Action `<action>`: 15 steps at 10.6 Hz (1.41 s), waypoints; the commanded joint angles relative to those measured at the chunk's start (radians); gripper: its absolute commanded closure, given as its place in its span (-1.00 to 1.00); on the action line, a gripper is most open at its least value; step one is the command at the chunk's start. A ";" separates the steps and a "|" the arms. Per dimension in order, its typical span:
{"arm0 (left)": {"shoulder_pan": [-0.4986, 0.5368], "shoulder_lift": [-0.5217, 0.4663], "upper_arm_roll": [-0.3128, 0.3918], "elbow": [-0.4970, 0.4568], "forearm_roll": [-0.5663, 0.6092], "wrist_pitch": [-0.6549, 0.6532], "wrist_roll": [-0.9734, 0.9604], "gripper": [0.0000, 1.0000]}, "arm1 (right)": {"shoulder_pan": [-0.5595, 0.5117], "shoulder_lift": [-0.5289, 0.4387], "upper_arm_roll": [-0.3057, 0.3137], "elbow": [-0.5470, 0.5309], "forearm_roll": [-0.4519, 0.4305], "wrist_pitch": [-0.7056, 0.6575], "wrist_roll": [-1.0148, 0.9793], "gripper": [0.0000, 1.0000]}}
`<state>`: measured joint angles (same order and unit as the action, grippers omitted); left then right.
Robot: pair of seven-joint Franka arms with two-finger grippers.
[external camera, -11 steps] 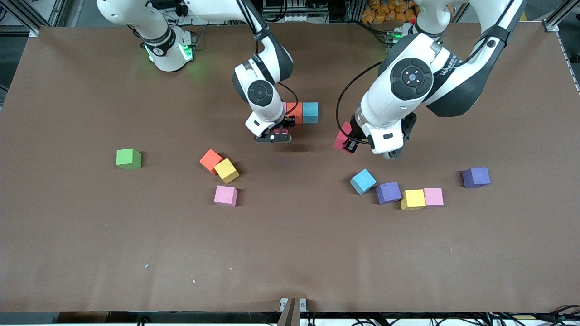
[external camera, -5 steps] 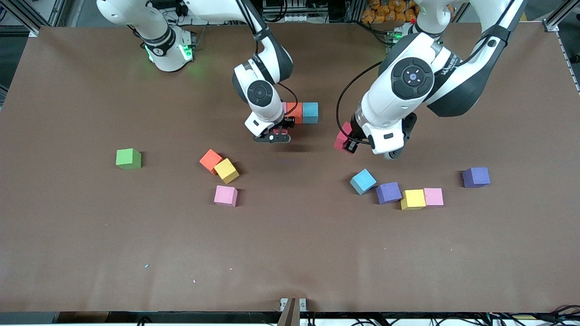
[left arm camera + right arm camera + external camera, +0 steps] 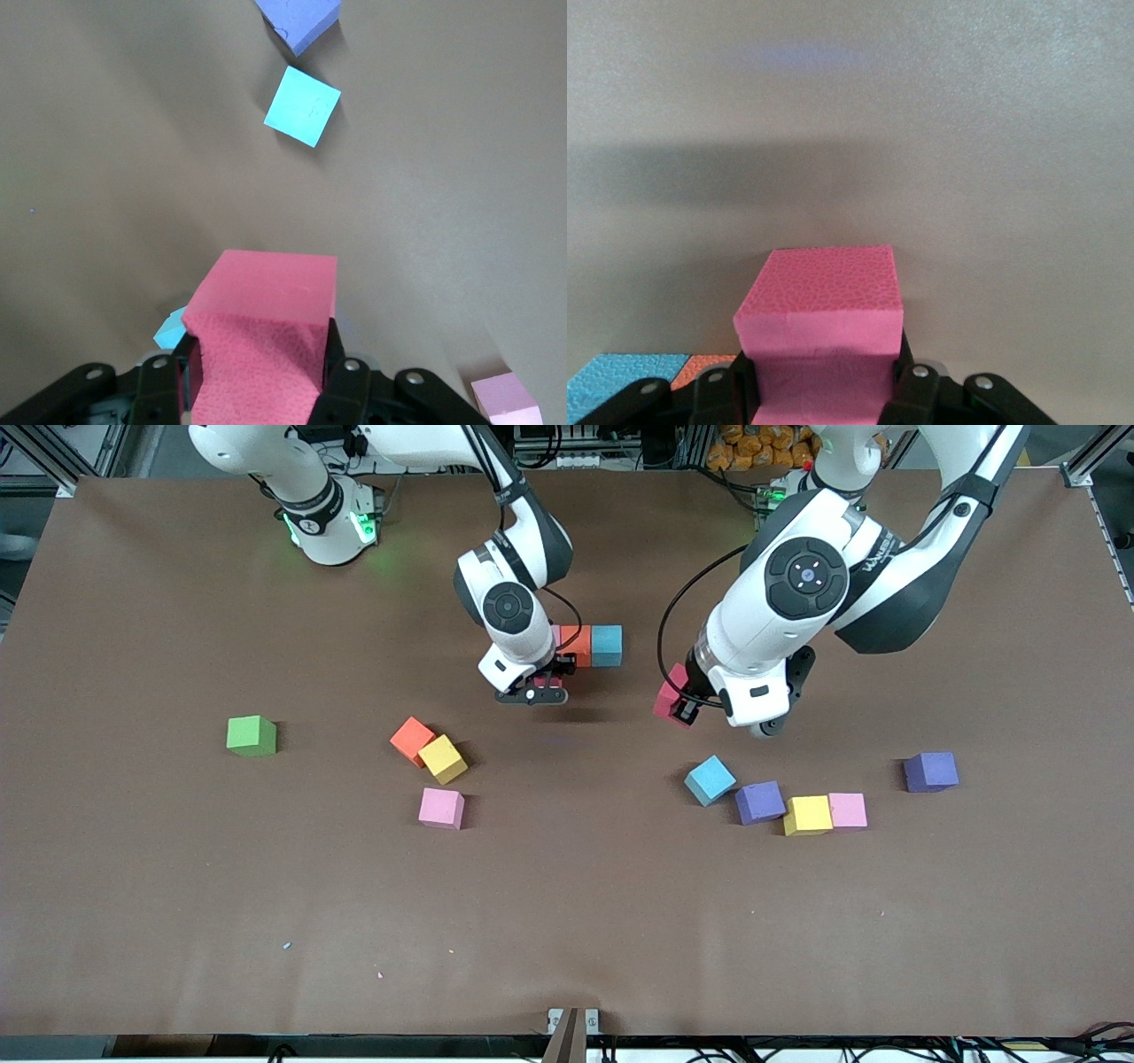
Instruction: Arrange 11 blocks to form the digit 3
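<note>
Nothing has moved in the last second: you have both arms paused. Your right gripper (image 3: 542,687) stays clamped on a deep pink block (image 3: 821,301), low at 6 o'clock of the started row, where the orange block (image 3: 576,644) touches the blue block (image 3: 607,645). Your left gripper (image 3: 678,707) stays clamped on another deep pink block (image 3: 263,310), over bare table (image 3: 567,921). So the 3 is barely begun. No containers here; loose blocks lie on the table.

front: high, faces the robots, whole table (image 3: 567,921) | left wrist: close, looks down, shares light blue block (image 3: 302,105) (image 3: 710,779) with front | right wrist: close, low over table
</note>
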<state>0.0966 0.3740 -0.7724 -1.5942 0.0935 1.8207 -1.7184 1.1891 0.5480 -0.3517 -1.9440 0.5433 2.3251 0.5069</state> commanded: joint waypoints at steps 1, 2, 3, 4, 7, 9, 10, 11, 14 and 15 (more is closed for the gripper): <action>0.008 -0.015 -0.001 0.005 -0.021 -0.018 0.022 1.00 | 0.006 -0.005 -0.004 -0.035 0.000 0.003 0.012 0.23; 0.008 -0.015 -0.001 0.005 -0.021 -0.018 0.022 1.00 | 0.006 -0.005 -0.004 -0.035 0.000 0.004 0.012 -0.01; 0.008 -0.015 -0.001 0.005 -0.021 -0.018 0.022 1.00 | 0.006 -0.005 -0.004 -0.035 0.000 0.004 0.012 -0.56; 0.008 -0.015 -0.001 0.005 -0.021 -0.018 0.023 1.00 | 0.006 -0.006 -0.006 -0.033 0.000 0.004 0.012 -1.00; 0.008 -0.014 -0.001 0.013 -0.020 -0.018 0.025 1.00 | 0.004 -0.017 -0.009 -0.029 0.000 0.002 0.010 -1.00; 0.008 -0.012 -0.001 0.017 -0.021 -0.018 0.025 1.00 | 0.001 -0.023 -0.019 -0.003 0.001 -0.036 0.012 -1.00; 0.008 -0.012 -0.001 0.017 -0.020 -0.018 0.025 1.00 | 0.001 -0.029 -0.038 0.026 0.001 -0.083 0.015 -1.00; 0.008 -0.012 -0.001 0.017 -0.020 -0.018 0.026 1.00 | 0.001 -0.033 -0.049 0.057 0.001 -0.129 0.025 -1.00; 0.008 -0.012 -0.001 0.017 -0.020 -0.018 0.026 1.00 | 0.003 -0.045 -0.094 0.134 -0.006 -0.257 0.030 -1.00; 0.008 -0.012 -0.001 0.017 -0.021 -0.018 0.026 1.00 | 0.001 -0.046 -0.110 0.154 -0.047 -0.277 0.025 -1.00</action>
<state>0.0969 0.3741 -0.7722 -1.5815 0.0935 1.8206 -1.7116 1.1889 0.5187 -0.4373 -1.8156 0.5319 2.0935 0.5186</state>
